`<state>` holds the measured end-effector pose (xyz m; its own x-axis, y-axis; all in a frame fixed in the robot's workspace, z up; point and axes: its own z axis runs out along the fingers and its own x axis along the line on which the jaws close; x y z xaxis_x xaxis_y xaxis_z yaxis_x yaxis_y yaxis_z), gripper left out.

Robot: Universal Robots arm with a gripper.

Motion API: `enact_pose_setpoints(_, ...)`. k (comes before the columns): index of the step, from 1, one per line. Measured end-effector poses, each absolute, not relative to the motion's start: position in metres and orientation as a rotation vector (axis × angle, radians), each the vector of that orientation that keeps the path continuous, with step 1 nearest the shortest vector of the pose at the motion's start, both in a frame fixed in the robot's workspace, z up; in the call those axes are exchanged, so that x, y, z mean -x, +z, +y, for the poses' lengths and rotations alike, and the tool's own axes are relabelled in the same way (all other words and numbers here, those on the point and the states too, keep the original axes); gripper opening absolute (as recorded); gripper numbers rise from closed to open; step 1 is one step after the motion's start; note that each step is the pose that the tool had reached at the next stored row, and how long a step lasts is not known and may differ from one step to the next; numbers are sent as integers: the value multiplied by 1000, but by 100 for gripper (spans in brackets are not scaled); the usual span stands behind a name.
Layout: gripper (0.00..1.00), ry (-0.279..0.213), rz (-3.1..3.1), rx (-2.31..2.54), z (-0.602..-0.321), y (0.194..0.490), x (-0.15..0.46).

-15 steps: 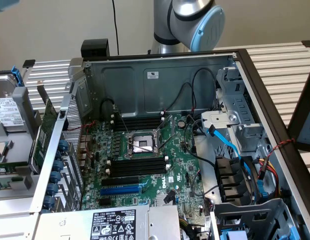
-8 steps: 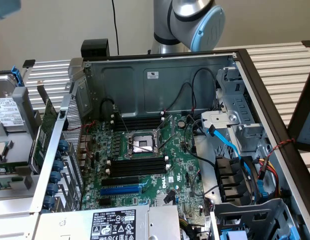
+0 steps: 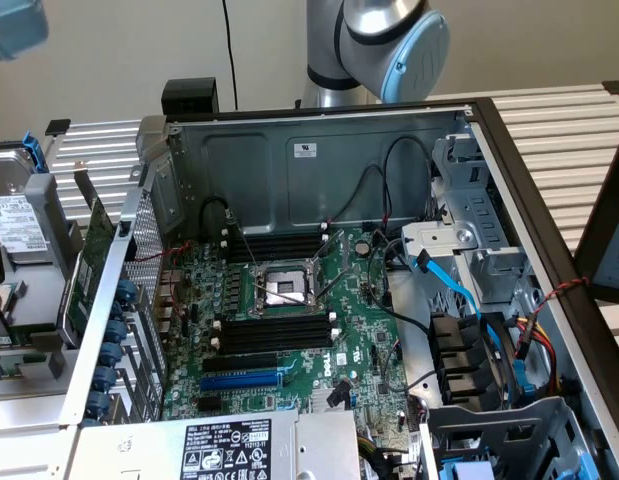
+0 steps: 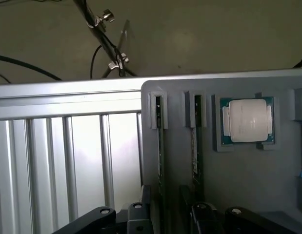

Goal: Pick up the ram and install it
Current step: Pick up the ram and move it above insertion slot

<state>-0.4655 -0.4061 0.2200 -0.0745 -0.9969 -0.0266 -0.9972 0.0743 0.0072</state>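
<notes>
In the wrist view, two ram sticks stand on edge in narrow slots of a grey holder tray (image 4: 224,185): one ram (image 4: 158,141) and a second ram (image 4: 195,146) beside it. My gripper (image 4: 171,220) hovers just over their near ends, open, with black fingers (image 4: 136,217) on either side and nothing held. In the exterior view the motherboard (image 3: 359,330) lies in the open computer case, with long black memory slots (image 3: 274,331) on both sides of the processor socket (image 3: 284,287).
A processor chip (image 4: 247,120) sits in a pocket of the holder tray beside the sticks. A ribbed metal table (image 4: 68,156) borders the tray. In the case are blue and black cables (image 3: 459,290), a power supply (image 3: 224,447) and a drive cage (image 3: 489,240).
</notes>
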Motion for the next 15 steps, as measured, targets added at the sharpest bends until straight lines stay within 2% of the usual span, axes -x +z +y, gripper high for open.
enact_pose_setpoints(15,36,37,2296,2122,-406,201,466)
